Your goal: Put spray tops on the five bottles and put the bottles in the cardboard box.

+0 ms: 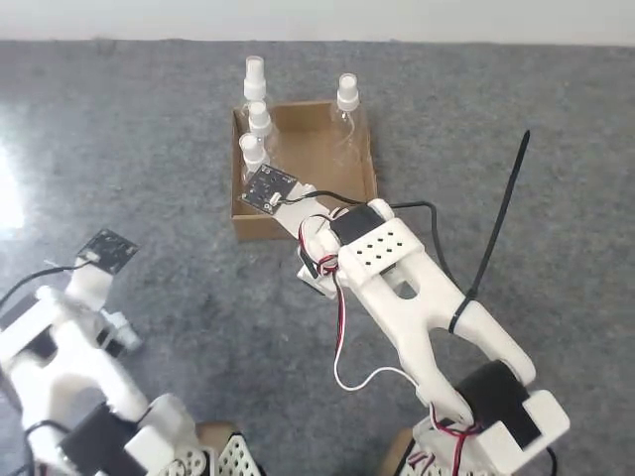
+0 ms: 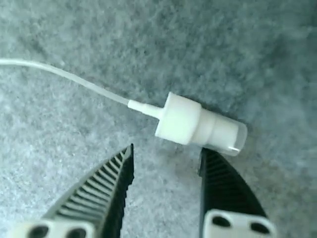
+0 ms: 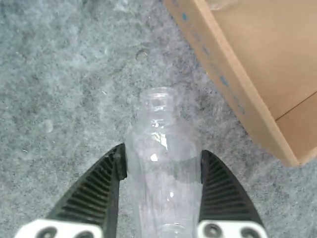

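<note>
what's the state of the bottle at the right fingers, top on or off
Off: the bottle between the fingers shows a bare, open neck.

You're working on a counter (image 2: 74,39) of fuzzy grey cloth. The spray top (image 2: 198,126) is smooth matt white plastic, the bottle (image 3: 162,163) clear and glossy, the cardboard box (image 3: 257,59) matt brown. Your left hand (image 2: 166,156) has ribbed black plastic fingers (image 2: 106,188).

Right wrist view: uncapped bottle (image 3: 162,163) runs off the frame edge, base unseen. Cardboard box (image 3: 218,74) cut off, one corner in frame. Left wrist view: spray top (image 2: 198,126), dip tube exits the frame, tip unseen. High view: right arm (image 1: 397,268) covers part of the box's near wall.
</note>
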Robot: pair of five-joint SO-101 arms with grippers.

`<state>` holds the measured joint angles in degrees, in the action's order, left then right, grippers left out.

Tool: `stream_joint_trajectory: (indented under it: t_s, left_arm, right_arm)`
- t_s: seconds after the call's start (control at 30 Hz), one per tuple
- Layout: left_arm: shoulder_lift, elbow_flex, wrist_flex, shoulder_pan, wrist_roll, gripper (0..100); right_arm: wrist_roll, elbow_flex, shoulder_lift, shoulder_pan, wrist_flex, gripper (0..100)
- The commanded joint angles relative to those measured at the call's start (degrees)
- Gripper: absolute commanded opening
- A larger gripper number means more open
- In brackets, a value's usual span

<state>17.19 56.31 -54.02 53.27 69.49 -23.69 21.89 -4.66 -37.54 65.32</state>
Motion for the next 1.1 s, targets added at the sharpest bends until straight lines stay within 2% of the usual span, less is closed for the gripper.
stream_joint_trajectory:
  t_s: [0.0, 0.2, 0.43, 0.6, 0.77, 0.97, 1.07]
  left_arm:
    - [0.7, -0.6, 0.7, -3.9, -5.2, 20]
    - [0.7, -1.6, -1.6, -6.9, -6.0, 20]
    - [0.7, -11.4, -13.5, -10.5, -3.5, 20]
    - [0.5, -15.5, -13.9, -12.7, -2.8, 25]
    - [0.5, -15.4, -13.9, -13.1, 6.8, 25]
    - [0.7, -15.7, -13.9, -8.4, 21.3, 25]
    - [0.3, -15.3, -13.9, -6.9, 25.8, 25]
  right_arm:
    - [0.1, -0.2, -3.1, 0.8, -1.0, 8.6]
    - [0.1, -0.2, -3.1, 0.8, -1.0, 8.6]
    - [0.1, -0.2, -3.1, 0.8, -1.0, 8.6]
    - [0.1, -0.2, -3.1, 0.8, -1.0, 8.6]
    - [0.1, -0.2, -3.1, 0.9, -1.0, 8.6]
    - [0.1, -0.2, -3.1, 0.9, -1.0, 8.6]
    - [0.1, -0.2, -3.0, 0.9, -1.0, 8.7]
